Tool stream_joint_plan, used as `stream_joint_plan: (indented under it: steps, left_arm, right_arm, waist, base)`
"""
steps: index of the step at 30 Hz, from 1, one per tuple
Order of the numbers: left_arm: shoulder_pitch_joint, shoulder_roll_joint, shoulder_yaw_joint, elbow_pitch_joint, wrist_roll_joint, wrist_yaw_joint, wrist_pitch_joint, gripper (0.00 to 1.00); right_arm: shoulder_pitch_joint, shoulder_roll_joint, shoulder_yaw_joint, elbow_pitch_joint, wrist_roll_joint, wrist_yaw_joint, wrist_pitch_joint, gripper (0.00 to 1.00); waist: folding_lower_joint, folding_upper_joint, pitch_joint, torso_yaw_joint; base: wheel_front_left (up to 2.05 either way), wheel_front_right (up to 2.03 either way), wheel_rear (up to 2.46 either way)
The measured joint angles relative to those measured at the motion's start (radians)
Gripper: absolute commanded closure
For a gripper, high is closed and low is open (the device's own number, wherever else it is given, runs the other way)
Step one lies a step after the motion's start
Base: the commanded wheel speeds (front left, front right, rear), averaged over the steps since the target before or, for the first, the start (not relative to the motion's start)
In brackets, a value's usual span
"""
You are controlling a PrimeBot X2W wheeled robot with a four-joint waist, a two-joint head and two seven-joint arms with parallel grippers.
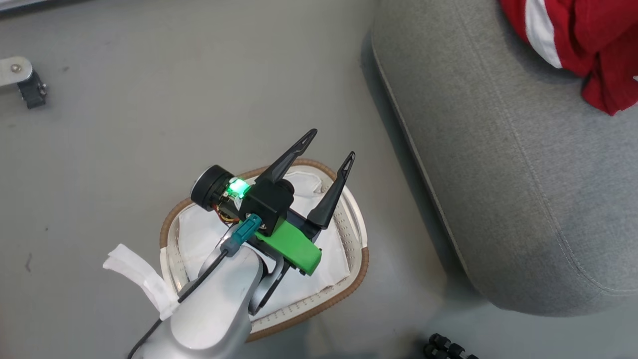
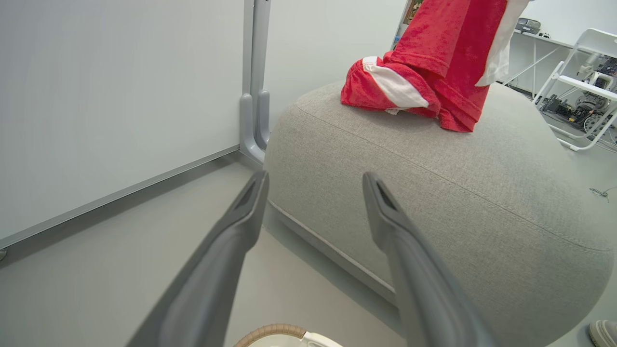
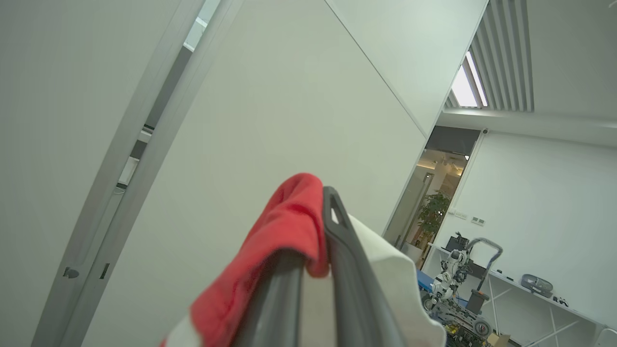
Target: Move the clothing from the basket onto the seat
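My left gripper [image 1: 331, 145] hangs open and empty over the basket [image 1: 359, 269], where the white liner sheet [image 1: 329, 259] shows. In the left wrist view its fingers [image 2: 315, 177] stand wide apart, pointing at the grey seat [image 2: 434, 193]. Red clothing with white stripes [image 2: 385, 89] lies heaped on the seat, and one red piece [image 2: 448, 33] rises from the heap out of the top of that view. The head view shows the clothing [image 1: 593, 40] at the seat's [image 1: 498, 149] far right. My right gripper [image 3: 318, 212] is shut on a red and white garment [image 3: 284, 217], held up high.
A partition wall with a grey post [image 2: 253, 120] stands to the left of the seat. A caster [image 1: 30, 89] is at the far left of the floor. A white strip [image 1: 134, 279] sticks out from my left arm. Black wheels [image 1: 443, 349] sit bottom right. A white frame [image 2: 588, 72] stands behind the seat.
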Motion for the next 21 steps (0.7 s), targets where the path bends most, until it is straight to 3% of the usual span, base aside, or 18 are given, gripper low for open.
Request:
stream_joint_plan:
  steps: [4,9,14,20,21]
  left_arm:
    - [-0.019,0.009,0.001,-0.007,0.01,0.002,0.0,0.0]
    - [-0.035,0.021,0.002,-0.017,0.012,0.006,0.003,0.0]
    - [-0.035,0.033,0.002,-0.022,0.012,0.013,0.009,0.0]
    - [-0.035,0.037,0.0,-0.021,0.008,0.015,0.012,0.0]
    - [-0.035,0.038,0.0,-0.019,0.006,0.015,0.012,0.0]
  right_arm:
    - [0.071,0.029,-0.045,0.106,-0.031,0.0,-0.029,1.0]
    - [0.179,0.109,-0.074,0.222,-0.106,0.0,-0.043,1.0]
    - [0.266,0.196,-0.095,0.225,-0.146,0.0,-0.044,1.0]
    - [0.317,0.236,-0.094,0.218,-0.164,0.0,-0.044,1.0]
    - [0.327,0.246,-0.094,0.214,-0.164,0.0,-0.044,0.75]
  waist:
    - [0.0,0.0,0.045,0.027]
    - [0.0001,0.0,0.102,0.055]
    - [0.0001,0.0,0.142,0.068]
    - [0.0,0.0,0.139,0.052]
    - [0.0,0.0,0.136,0.049]
  base:
    - [0.0,0.0,0.0]
    - [0.0,0.0,0.0]
    - [0.0,0.0,0.0]
    - [0.0,0.0,0.0]
    - [0.0,0.0,0.0]
